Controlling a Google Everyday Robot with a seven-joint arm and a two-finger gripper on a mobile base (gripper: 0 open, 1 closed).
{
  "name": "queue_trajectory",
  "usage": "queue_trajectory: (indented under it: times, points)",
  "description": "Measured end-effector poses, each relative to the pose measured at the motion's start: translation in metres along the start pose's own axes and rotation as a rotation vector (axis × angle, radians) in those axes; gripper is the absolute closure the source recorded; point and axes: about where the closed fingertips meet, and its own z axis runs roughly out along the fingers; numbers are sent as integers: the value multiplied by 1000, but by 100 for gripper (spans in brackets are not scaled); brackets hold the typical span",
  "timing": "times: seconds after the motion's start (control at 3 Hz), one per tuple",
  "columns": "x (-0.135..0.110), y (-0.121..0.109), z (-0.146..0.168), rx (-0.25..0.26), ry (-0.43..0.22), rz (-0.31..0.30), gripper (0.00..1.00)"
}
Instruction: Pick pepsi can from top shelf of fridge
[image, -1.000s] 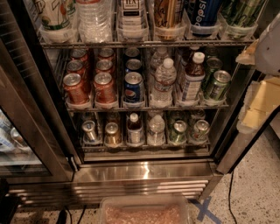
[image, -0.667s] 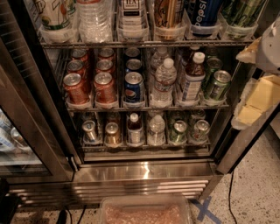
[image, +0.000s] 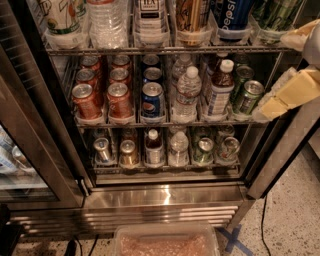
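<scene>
Risen slightly: jaws at right edge, well below pepsi can (image: 231, 17).

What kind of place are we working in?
Likely an office or shop drinks corner: stocked glass-door fridge, pepsi can on its top shelf, speckled floor. The gripper sits at the right edge.

pepsi can (image: 231, 17) top cropped, tool (image: 281, 99) blurred at right edge

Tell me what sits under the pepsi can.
A clear tray on the top shelf; it hides the base of the pepsi can. The gripper is at the right edge, lower.
</scene>
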Motion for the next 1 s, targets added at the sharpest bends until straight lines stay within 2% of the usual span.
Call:
queue_trajectory:
  times: [0.33,0.67,1.0]
  points:
    - [-10,-12,-3,106,-74,68,0]
    - [-15,-21,-4,140,-91,65,0]
    - [-15,-21,-4,140,-91,65,0]
